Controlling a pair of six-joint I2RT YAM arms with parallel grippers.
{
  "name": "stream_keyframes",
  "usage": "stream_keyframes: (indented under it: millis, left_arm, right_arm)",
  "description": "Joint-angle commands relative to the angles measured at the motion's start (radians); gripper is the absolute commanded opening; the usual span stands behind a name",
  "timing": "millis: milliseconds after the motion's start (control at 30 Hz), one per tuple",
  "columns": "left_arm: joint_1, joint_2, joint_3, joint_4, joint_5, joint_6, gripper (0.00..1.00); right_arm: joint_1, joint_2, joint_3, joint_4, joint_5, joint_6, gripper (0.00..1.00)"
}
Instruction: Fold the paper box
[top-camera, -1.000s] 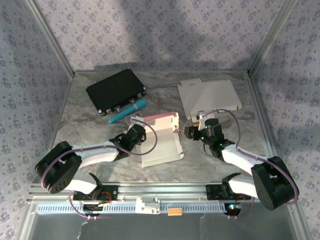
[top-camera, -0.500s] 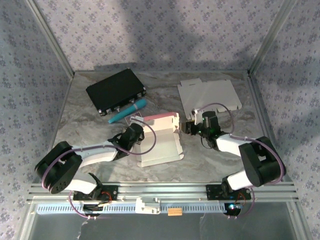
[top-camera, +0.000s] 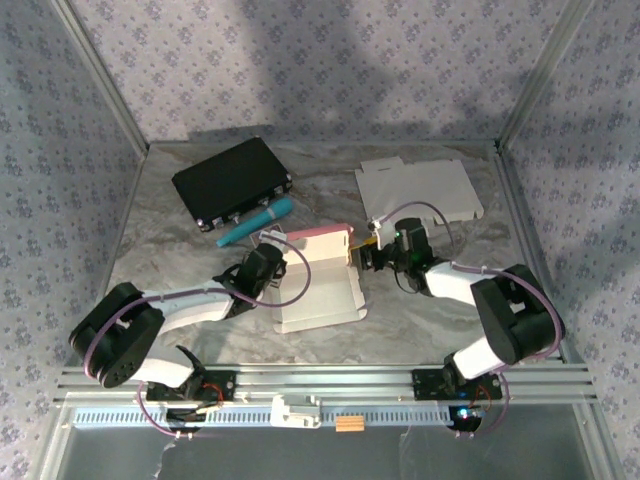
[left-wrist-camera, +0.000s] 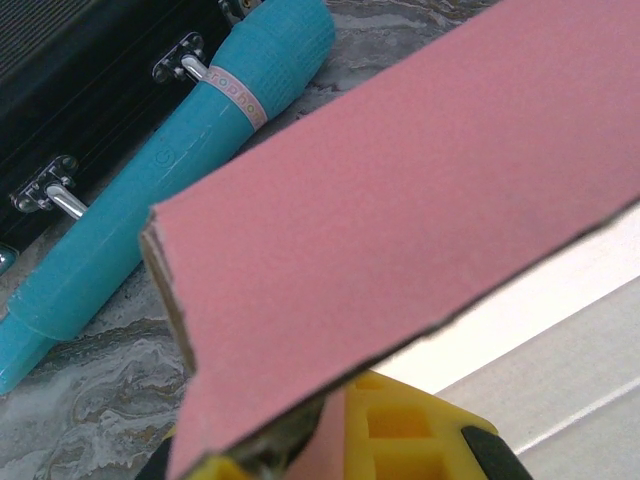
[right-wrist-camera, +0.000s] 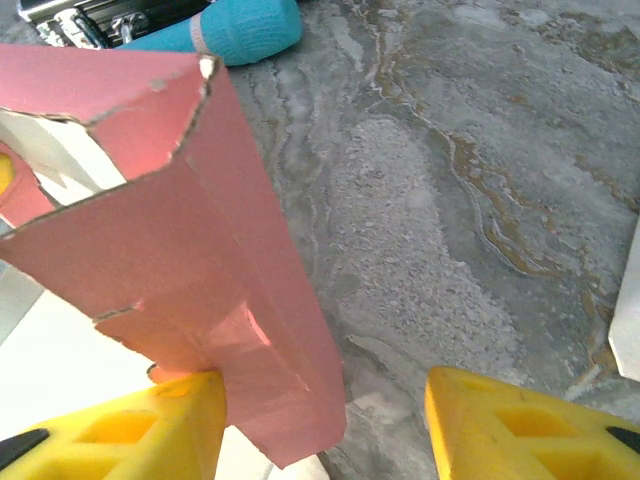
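The grey marbled tabletop (top-camera: 330, 190) carries the pink-and-white paper box (top-camera: 320, 290) between both grippers. Its raised pink far wall (right-wrist-camera: 190, 250) runs crosswise from one gripper to the other. The left gripper (top-camera: 270, 260) is clamped on that wall's left end. The right gripper (right-wrist-camera: 325, 388) stands parted at the right end, with the wall's corner against its box-side finger (right-wrist-camera: 150, 425). That puts it nearest for the next pinch.

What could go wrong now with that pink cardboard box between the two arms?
The left gripper pinches a thin flap of the paper box; a hard pull might tear it. The right gripper stands open around the other flap's corner, so closing badly could crumple it. The teal tube lies close behind and might get knocked.
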Motion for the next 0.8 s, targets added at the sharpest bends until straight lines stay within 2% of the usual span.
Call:
stream_keyframes:
  millis: [0, 300, 767]
  left_arm:
    - [0.005, 0.005, -0.001, -0.047, 0.035, 0.053, 0.00]
    - [0.008, 0.013, 0.024, -0.053, 0.040, 0.071, 0.00]
    - [0.008, 0.021, 0.035, -0.062, 0.041, 0.076, 0.00]
  right_arm:
    - [0.013, 0.014, 0.039, -0.024, -0.003, -0.060, 0.56]
    - [0.043, 0.039, 0.083, -0.063, 0.025, -0.108, 0.54]
    - [0.138, 0.093, 0.108, -0.003, 0.233, -0.112, 0.44]
